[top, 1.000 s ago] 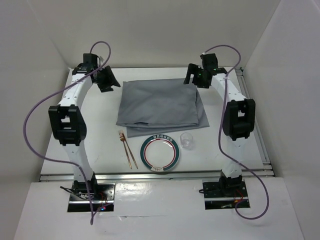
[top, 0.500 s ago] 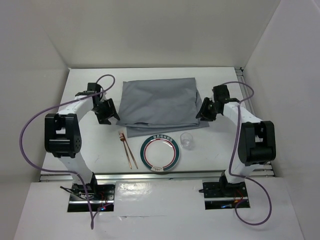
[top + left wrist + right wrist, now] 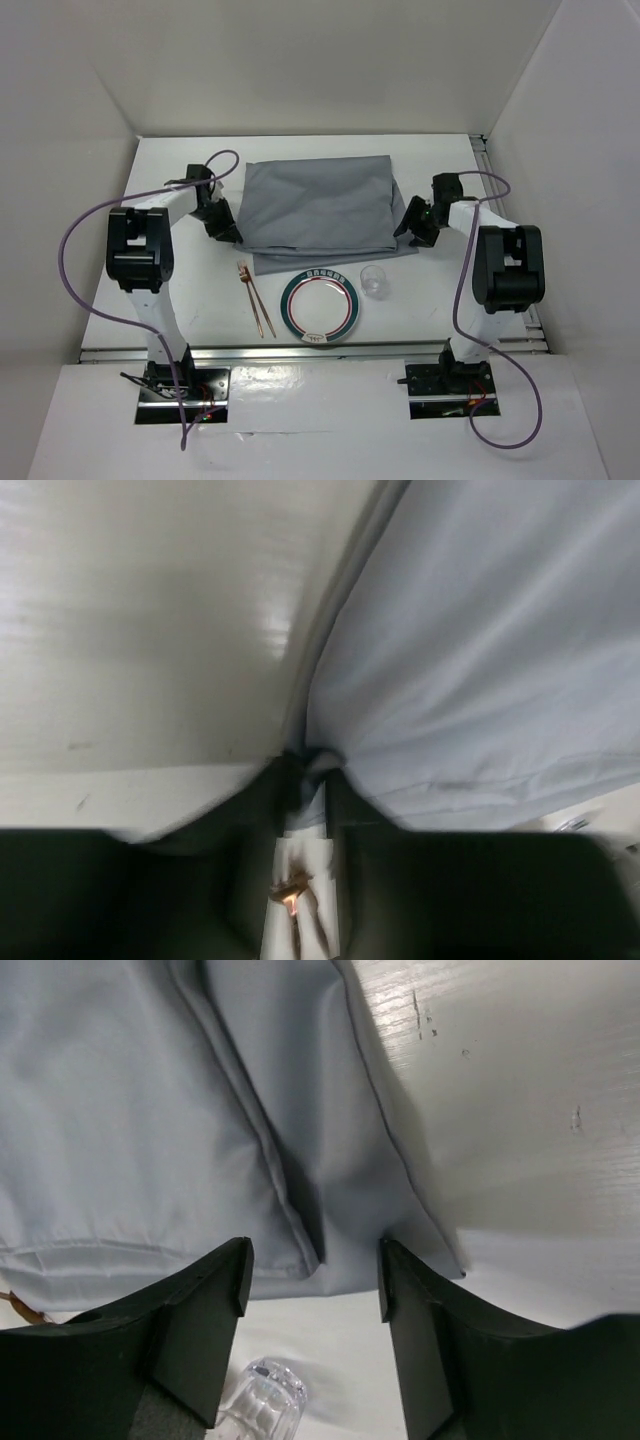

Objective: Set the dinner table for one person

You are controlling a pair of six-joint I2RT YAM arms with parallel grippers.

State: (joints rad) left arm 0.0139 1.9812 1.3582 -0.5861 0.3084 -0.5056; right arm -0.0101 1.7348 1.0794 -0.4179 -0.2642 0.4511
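The grey cloth mat [image 3: 315, 208] lies folded on the white dinner table [image 3: 180, 290]. My left gripper [image 3: 222, 222] is at the mat's left near edge. In the left wrist view the gripper [image 3: 312, 778] is shut, with a fold of the mat [image 3: 480, 660] pinched between its jaws. My right gripper [image 3: 415, 226] is at the mat's right near corner. In the right wrist view it [image 3: 313, 1250] is open, its jaws straddling the mat's corner [image 3: 340, 1230] without gripping it.
A green-rimmed plate [image 3: 320, 307] sits near the front edge, a clear glass [image 3: 373, 281] to its right and copper cutlery [image 3: 255, 298] to its left. The glass also shows in the right wrist view [image 3: 262, 1400], just below the left finger [image 3: 205, 1320].
Both arms came down from the far back to the mat's near side edges. The left gripper moved in onto the mat's edge and shut on it; the right settled over the right corner.
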